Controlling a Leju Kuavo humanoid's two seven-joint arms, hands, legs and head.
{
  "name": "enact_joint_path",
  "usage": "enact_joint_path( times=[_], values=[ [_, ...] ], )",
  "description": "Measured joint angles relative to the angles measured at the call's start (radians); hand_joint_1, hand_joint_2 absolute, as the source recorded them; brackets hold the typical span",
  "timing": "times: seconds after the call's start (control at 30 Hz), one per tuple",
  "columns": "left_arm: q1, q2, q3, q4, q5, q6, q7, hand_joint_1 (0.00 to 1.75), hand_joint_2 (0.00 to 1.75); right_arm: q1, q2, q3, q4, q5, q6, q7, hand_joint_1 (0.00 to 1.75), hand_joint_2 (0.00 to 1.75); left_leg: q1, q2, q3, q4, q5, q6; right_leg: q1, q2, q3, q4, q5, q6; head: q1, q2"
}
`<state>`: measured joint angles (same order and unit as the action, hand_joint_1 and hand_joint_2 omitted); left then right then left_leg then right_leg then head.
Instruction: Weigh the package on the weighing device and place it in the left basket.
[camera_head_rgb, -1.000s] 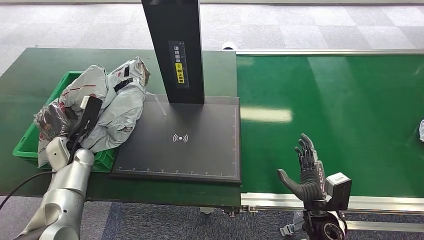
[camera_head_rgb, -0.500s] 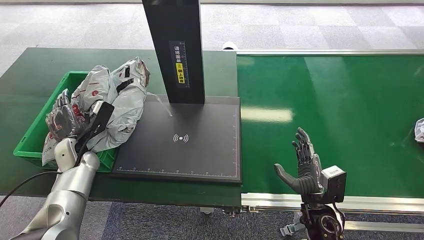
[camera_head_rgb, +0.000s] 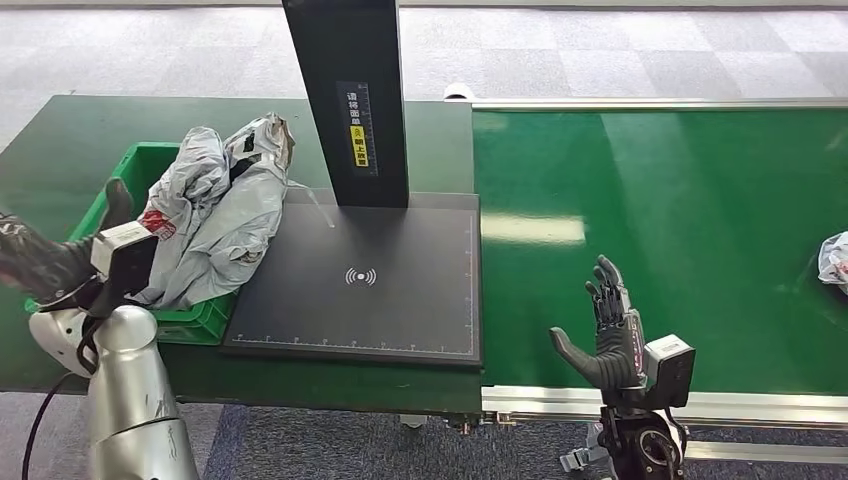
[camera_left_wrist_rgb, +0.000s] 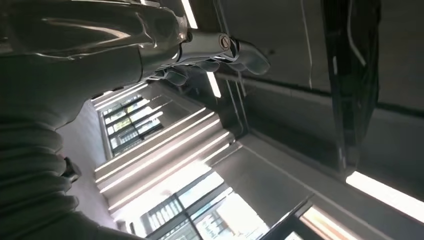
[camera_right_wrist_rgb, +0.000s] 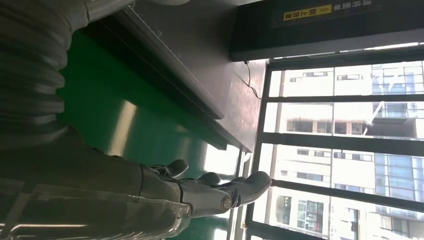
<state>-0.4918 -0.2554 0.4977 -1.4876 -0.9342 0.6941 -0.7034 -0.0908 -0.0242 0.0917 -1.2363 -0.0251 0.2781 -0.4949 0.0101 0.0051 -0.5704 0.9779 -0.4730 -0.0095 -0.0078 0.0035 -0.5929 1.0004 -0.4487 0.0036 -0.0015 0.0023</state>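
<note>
Right of the left hand (camera_head_rgb: 40, 262), the grey package (camera_head_rgb: 215, 210) lies heaped in the green basket (camera_head_rgb: 140, 165), spilling over its rim onto the edge of the black weighing device (camera_head_rgb: 360, 280). Earlier the left hand sat on the package; now it has pulled off to the basket's outer side, free of the bag, holding nothing, fingers loosely spread as far as the head view shows. Right hand (camera_head_rgb: 610, 335) hovers open over the near edge of the green conveyor belt (camera_head_rgb: 680, 200), barely moved. A second bag (camera_head_rgb: 835, 260), far right of the right hand, has crept further in along the belt. Left wrist view points up at ceiling lights, fingers (camera_left_wrist_rgb: 235, 50) apart, empty. Right wrist view adds windows and buildings beyond its fingers (camera_right_wrist_rgb: 240, 187). Yellow label (camera_head_rgb: 359, 130) on the device's post (camera_head_rgb: 345, 100) carries Chinese characters, too small to read.
</note>
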Motion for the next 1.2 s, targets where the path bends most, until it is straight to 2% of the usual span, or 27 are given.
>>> enact_joint_path(
  times=[0.2, 0.33, 0.43, 0.5, 0.6, 0.73, 0.97, 1.2],
  values=[
    [0.032, -0.017, -0.022, -0.209, 0.078, -0.001, 0.000, 0.00, 0.00, -0.008, -0.009, 0.005, 0.004, -0.018, -0.002, -0.010, 0.00, 1.75, 0.000, 0.000, 0.001, 0.000, 0.000, 0.000, 0.000, 0.000, 0.000, 0.000, 0.000, 0.000, 0.000, 0.000],
    [0.062, -0.020, -0.078, -0.259, 0.158, -0.002, 0.000, 0.00, 1.75, -0.005, -0.017, 0.005, 0.002, -0.034, -0.010, -0.012, 0.00, 1.75, 0.000, 0.000, 0.001, 0.000, 0.000, 0.000, 0.000, -0.001, 0.001, 0.000, 0.000, 0.000, 0.000, 0.000],
    [0.094, -0.016, -0.162, -0.232, 0.289, -0.005, 0.001, 0.00, 1.75, 0.007, -0.023, 0.005, -0.010, -0.045, -0.016, -0.011, 0.00, 1.75, -0.001, -0.001, 0.001, 0.000, 0.000, 0.000, -0.001, -0.001, 0.001, 0.000, 0.000, 0.000, 0.000, 0.000],
    [0.113, 0.001, -0.255, -0.169, 0.452, -0.048, 0.021, 0.00, 1.75, 0.015, -0.025, 0.003, -0.022, -0.048, -0.010, -0.008, 0.00, 1.75, -0.001, -0.002, 0.001, 0.000, 0.000, 0.000, -0.001, -0.001, 0.001, -0.001, 0.000, 0.000, 0.000, 0.000],
    [0.148, 0.040, -0.421, -0.063, 0.685, -0.222, 0.100, 0.00, 1.75, 0.020, -0.025, -0.003, -0.034, -0.052, 0.019, -0.003, 0.00, 1.75, -0.001, -0.002, 0.001, 0.000, 0.000, 0.000, -0.001, -0.001, 0.001, -0.001, 0.000, 0.000, 0.000, 0.000],
    [0.191, 0.069, -0.566, 0.033, 0.795, -0.407, 0.172, 0.00, 1.75, 0.013, -0.020, -0.009, -0.036, -0.093, 0.065, 0.019, 0.00, 1.75, -0.001, -0.001, 0.001, 0.000, 0.000, 0.000, -0.001, -0.001, 0.001, 0.000, 0.000, 0.000, 0.000, 0.000],
    [0.237, 0.089, -0.671, 0.129, 0.870, -0.557, 0.236, 0.00, 1.75, -0.010, -0.007, -0.023, -0.034, -0.195, 0.109, 0.060, 0.00, 1.75, -0.001, -0.001, 0.000, 0.000, 0.000, 0.000, -0.001, -0.001, 0.000, 0.000, 0.000, 0.000, 0.000, 0.000],
    [0.254, 0.099, -0.709, 0.185, 0.905, -0.618, 0.261, 0.00, 1.75, -0.045, 0.008, -0.023, -0.022, -0.234, 0.081, 0.099, 0.00, 1.75, -0.001, -0.001, 0.001, 0.000, 0.000, 0.000, -0.001, -0.001, 0.001, 0.000, 0.000, 0.000, 0.000, 0.000]
  ],
)
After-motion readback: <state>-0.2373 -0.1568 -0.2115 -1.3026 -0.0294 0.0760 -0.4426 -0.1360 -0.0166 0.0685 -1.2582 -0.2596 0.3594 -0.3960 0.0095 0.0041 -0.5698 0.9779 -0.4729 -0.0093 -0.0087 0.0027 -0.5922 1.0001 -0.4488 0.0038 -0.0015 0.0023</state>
